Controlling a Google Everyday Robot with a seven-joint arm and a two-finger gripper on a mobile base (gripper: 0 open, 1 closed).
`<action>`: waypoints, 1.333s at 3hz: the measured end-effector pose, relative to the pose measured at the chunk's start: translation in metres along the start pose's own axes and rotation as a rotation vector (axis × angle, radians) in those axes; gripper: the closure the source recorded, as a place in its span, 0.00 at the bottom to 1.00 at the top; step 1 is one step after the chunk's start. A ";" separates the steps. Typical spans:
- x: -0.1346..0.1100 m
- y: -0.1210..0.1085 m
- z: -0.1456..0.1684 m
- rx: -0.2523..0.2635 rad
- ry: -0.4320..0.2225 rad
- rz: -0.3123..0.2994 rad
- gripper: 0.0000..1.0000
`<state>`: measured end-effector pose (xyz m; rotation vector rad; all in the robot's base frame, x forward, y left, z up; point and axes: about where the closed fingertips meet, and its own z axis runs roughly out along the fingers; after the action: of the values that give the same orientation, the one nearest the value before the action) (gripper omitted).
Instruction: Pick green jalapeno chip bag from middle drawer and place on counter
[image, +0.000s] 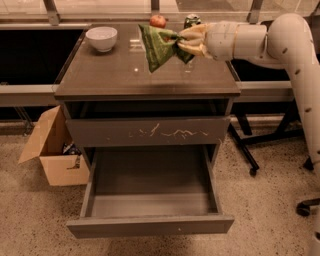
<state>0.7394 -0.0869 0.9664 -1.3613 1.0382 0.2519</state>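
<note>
The green jalapeno chip bag (159, 46) hangs from my gripper (186, 42), which is shut on its right end. The gripper holds it in the air above the middle of the counter (115, 70), tilted with its lower corner pointing down. The arm comes in from the right. The middle drawer (150, 200) stands pulled out below and is empty inside. The drawer front above it (150, 131) bears whitish scratches and is closed.
A white bowl (101, 38) sits at the counter's back left. A red apple (158, 21) and a green can (192, 21) stand at the back, the can partly behind the gripper. A cardboard box (52, 150) lies on the floor left. Chair legs (250, 150) stand on the right.
</note>
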 end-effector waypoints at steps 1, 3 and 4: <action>0.024 -0.015 0.037 -0.066 0.066 0.106 1.00; 0.052 -0.016 0.079 -0.174 0.194 0.212 0.84; 0.063 -0.012 0.090 -0.214 0.273 0.241 0.51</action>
<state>0.8242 -0.0359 0.9163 -1.4899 1.4398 0.3712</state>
